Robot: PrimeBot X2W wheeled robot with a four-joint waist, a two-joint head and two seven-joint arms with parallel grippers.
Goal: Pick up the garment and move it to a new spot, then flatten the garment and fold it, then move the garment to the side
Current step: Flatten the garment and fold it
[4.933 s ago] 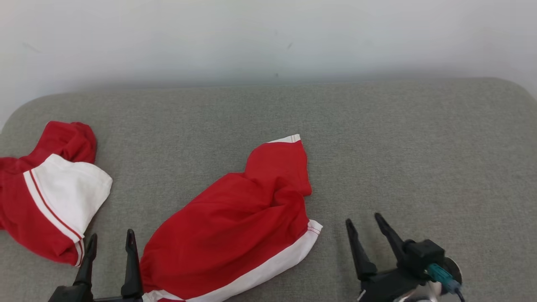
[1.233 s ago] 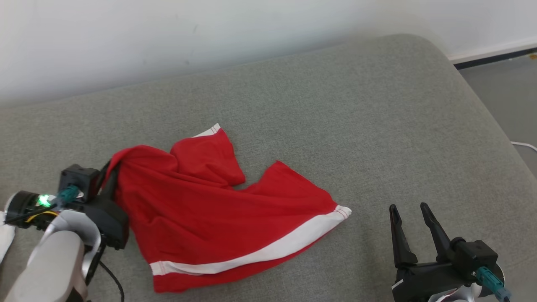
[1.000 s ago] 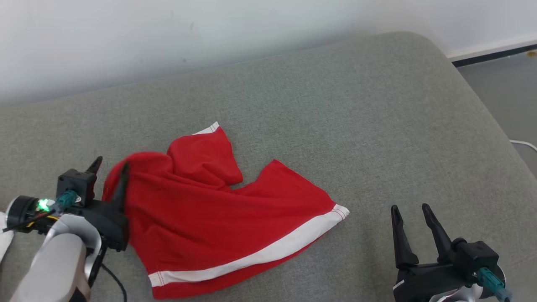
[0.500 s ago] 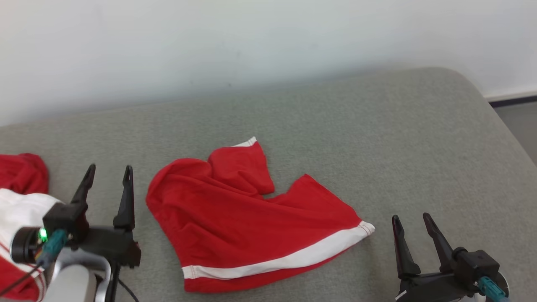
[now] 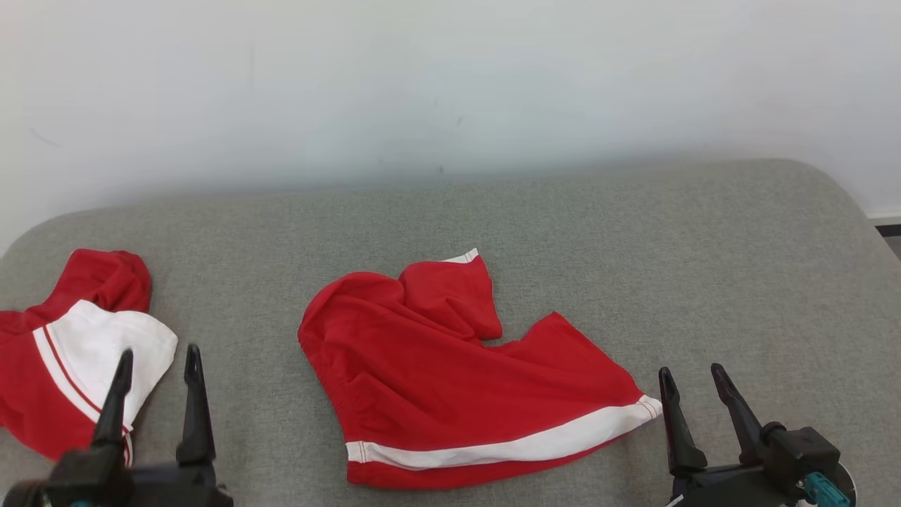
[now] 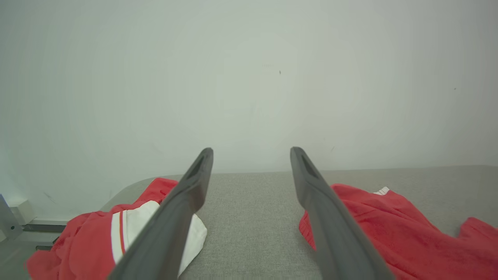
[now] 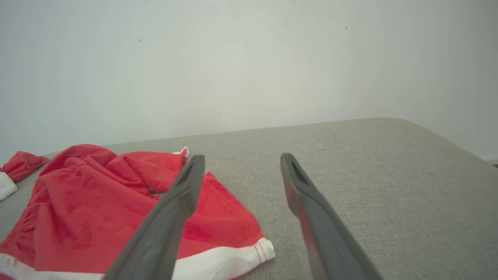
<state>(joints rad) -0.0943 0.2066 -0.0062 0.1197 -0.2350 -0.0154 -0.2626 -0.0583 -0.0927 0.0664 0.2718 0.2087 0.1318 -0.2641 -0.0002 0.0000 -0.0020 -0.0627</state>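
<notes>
The garment (image 5: 457, 380), red with a white band, lies rumpled in the middle of the grey cushion (image 5: 633, 232), and we hold our left gripper (image 5: 159, 351), between it and another red-and-white cloth (image 5: 77, 352), and our right gripper (image 5: 690, 370), near its white-banded corner, both spread wide and empty.

plain indoor room, home or lab unclear: wide grey fabric cushion (image 5: 633, 246), like a sofa or bed, set against a bare white wall (image 5: 450, 84); dark skirting (image 5: 887, 220) at far right.
</notes>
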